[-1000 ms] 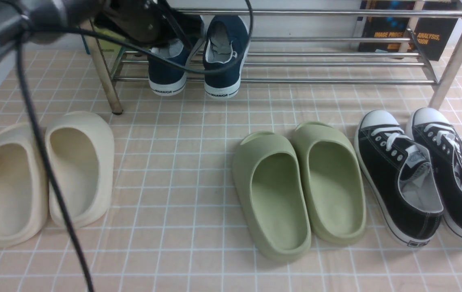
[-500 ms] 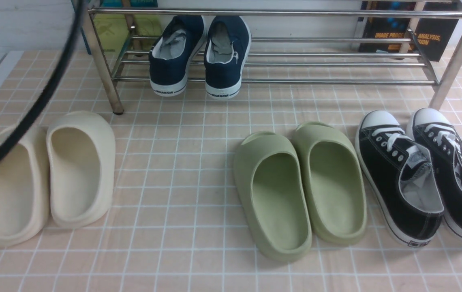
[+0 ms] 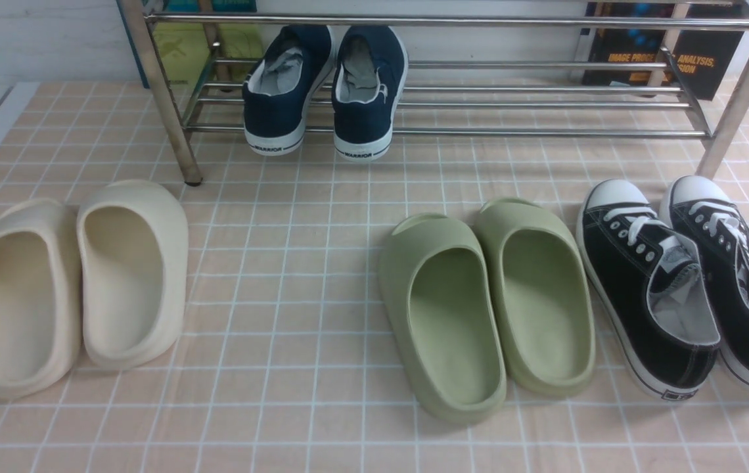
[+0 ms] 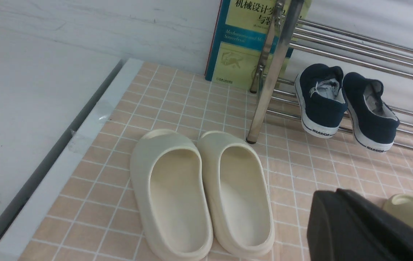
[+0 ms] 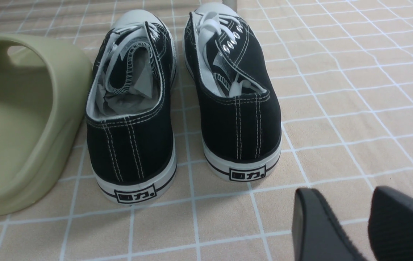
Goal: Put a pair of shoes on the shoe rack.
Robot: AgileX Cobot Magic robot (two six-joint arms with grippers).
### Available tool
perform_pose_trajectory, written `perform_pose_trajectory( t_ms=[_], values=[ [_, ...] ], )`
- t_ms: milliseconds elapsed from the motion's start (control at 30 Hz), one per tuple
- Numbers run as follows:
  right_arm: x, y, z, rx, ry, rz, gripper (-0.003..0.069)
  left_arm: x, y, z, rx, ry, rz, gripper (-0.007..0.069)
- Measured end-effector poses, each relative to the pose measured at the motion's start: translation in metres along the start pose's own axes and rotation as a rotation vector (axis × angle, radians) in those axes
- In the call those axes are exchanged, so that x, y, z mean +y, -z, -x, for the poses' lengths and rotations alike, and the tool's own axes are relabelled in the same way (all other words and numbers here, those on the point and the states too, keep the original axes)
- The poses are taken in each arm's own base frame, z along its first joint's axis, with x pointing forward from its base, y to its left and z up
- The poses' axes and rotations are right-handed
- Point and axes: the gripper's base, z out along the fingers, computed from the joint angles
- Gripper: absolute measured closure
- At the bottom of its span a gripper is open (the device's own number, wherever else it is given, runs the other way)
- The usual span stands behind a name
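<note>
Pair of shoes (image 3: 325, 89): side by side on the shoe rack (image 3: 545, 105) bars, heels out; placement apparently done.
Left gripper (image 4: 358, 228): well short, finger spacing indiscernible.
Right gripper (image 5: 358, 224): spread, empty.
Next: likely retreat only.

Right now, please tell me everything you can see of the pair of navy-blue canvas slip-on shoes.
The pair of navy-blue canvas slip-on shoes has white rubber soles with "WARRIOR" printed on the heels, grey-white insoles and no laces. Both stand upright, side by side and close together, on the lower bars of the shiny chrome shoe rack, near its left end. Their heels point toward the front camera and overhang the front bar. No gripper touches them.
</note>
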Motion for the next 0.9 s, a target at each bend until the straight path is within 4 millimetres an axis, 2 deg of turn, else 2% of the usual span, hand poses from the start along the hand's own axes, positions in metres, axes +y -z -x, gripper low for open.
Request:
perform_pose_trajectory(
  t_ms=[467, 633, 667, 733, 900],
  values=[
    [0.0, 0.0, 0.0, 0.0, -0.001, 0.0, 0.042, 0.004, -0.006, -0.025, 0.128, -0.028, 0.039, 0.0599],
    [0.0, 0.0, 0.0, 0.0, -0.001, 0.0, 0.042, -0.001, -0.027, -0.045, 0.139, -0.072, 0.015, 0.0606],
    [0.0, 0.0, 0.0, 0.0, -0.001, 0.0, 0.042, -0.003, -0.029, -0.046, 0.124, -0.077, 0.004, 0.0606],
    [0.0, 0.0, 0.0, 0.0, -0.001, 0.0, 0.042, -0.009, -0.042, -0.059, 0.07, -0.108, -0.043, 0.0606],
    [0.0, 0.0, 0.0, 0.0, 0.0, 0.0, 0.042, -0.019, -0.059, -0.086, -0.014, -0.197, -0.099, 0.0606]
  ],
)
